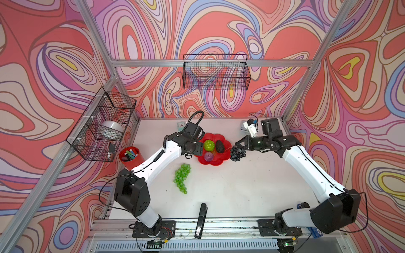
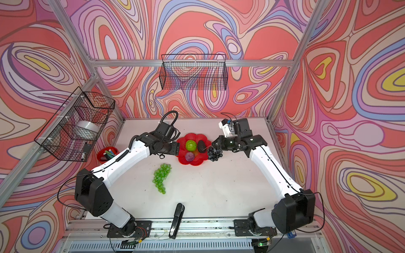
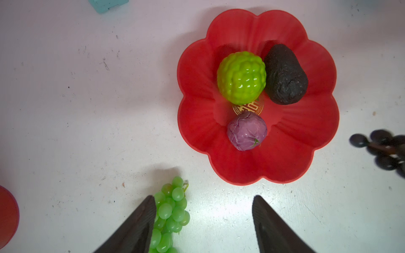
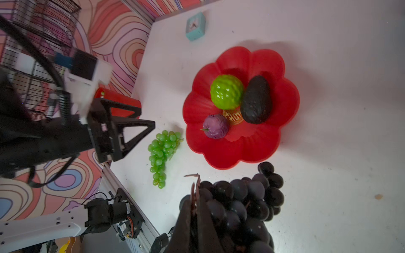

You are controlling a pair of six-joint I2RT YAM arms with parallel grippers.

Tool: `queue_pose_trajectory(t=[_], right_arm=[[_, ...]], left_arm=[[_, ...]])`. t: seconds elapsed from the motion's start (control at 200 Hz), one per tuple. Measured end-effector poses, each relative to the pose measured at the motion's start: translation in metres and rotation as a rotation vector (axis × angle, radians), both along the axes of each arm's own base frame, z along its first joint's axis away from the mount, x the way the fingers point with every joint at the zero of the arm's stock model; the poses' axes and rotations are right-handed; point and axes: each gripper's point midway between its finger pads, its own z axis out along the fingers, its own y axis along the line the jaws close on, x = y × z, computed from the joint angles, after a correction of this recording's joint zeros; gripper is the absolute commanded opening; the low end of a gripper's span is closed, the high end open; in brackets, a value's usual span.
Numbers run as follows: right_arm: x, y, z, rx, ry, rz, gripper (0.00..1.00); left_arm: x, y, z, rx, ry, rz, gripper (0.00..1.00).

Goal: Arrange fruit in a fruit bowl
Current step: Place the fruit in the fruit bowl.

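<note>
Fruit bowl (image 3: 197, 87): red flower-shaped dish on the white bench (image 1: 241, 186), toward the back wall.
In bowl: bumpy green ball (image 3: 241, 77) touching the black avocado (image 3: 285, 74); small purple fruit (image 3: 246, 131) lies apart from both.
Writing: gold emblem (image 3: 248, 108) at the dish centre, partly covered by the ball. The character cannot be read.
Right pincer (image 4: 195, 193): pressed together on the brown stem of the dark grape bunch (image 4: 245, 197). The bunch is just outside the bowl's rim on the right arm's side; it is clear of the bench.
Left pincer (image 3: 203, 198): spread, holding nothing, above the bench at the bowl's opposite rim.
Green grape bunch (image 1: 182, 177): flat on the bench, near the bowl but apart from it, on the side towards the arm bases.
Stapler (image 1: 201, 219): black, at the front edge; it has a white label too small to read.
</note>
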Motion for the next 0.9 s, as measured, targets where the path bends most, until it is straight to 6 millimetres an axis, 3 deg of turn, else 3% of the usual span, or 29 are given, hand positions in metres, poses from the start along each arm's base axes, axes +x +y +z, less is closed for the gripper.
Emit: queue_pose_trajectory(t=[0.07, 0.165, 0.446, 0.701, 0.901], right_arm=[[0.009, 0.007, 0.025, 0.042, -0.048, 0.018, 0.0], [0.02, 0.015, 0.033, 0.075, -0.061, 0.032, 0.0], [0.055, 0.03, -0.009, 0.101, 0.042, 0.024, 0.0], [0.069, 0.04, -0.007, 0.149, 0.02, 0.026, 0.0], [0.08, 0.047, -0.026, 0.156, 0.045, 0.031, 0.0]], left_arm=[[0.0, 0.001, 0.001, 0.004, -0.005, 0.004, 0.73], [-0.001, 0.004, 0.001, 0.011, -0.009, 0.009, 0.73], [-0.009, 0.01, 0.002, 0.005, -0.013, 0.026, 0.73], [-0.015, 0.017, 0.013, -0.002, -0.043, 0.037, 0.73], [-0.016, 0.022, 0.017, -0.002, -0.056, 0.048, 0.73]])
